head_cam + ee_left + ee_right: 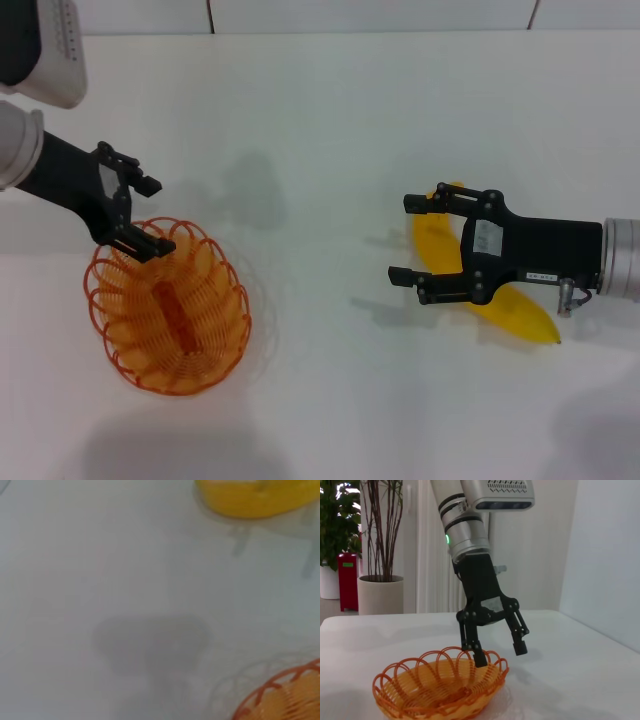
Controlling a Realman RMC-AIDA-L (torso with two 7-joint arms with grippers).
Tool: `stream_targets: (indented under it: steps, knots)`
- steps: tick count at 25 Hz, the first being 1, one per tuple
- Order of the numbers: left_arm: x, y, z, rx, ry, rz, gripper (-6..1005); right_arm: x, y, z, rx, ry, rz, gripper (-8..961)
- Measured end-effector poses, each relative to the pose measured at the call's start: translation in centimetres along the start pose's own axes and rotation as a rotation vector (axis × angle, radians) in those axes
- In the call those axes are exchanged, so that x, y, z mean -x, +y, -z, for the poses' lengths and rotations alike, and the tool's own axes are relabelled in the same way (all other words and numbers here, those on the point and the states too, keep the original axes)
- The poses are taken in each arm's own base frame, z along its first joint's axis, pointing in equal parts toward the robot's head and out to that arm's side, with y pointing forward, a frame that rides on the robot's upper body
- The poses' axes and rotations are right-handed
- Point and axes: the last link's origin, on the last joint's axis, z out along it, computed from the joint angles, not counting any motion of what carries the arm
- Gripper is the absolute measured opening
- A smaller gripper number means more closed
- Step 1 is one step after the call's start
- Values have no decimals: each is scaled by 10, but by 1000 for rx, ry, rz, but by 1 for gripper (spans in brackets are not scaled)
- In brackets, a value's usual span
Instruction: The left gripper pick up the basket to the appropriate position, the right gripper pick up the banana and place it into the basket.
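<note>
1. The basket point(168, 305) sits on the white table point(330, 130) at the robot's left, well apart from the banana point(480, 285) on the right.
2. The left gripper point(137, 215) hangs over the basket's far rim with its jaws spread wide and the rim between them.
3. In the right wrist view, one finger of the left gripper point(497, 652) dips just inside the rim of the basket point(440, 687); the other finger hangs outside it, above the table. Whether the inner finger touches the wire is unclear.
4. The right gripper point(415, 240) is above the banana, jaws wide open and holding nothing.
5. The banana lies on the table beneath the right gripper's palm and fingers, its pointed end sticking out toward the robot.
6. The left wrist view shows the banana point(260, 497) and a piece of the basket's rim point(280, 687).
</note>
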Motion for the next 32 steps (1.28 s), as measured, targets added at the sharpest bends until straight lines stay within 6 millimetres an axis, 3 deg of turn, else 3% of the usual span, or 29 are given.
stream_targets:
  steps: [17,20,25,32]
  knots:
    - [-4,2,-6,20,-47,-16,718,0,0,0,-2,-2,0,862]
    - [-3,3,-6,21,-58,-16,508,2,-1,-1,0,-4,4,862]
    - [-1,2,-9,17,-61,-3,268,3,-1,-3,5,-7,5,860]
    - [1,2,-10,15,-69,0,105,3,-2,-3,5,-11,4,859]
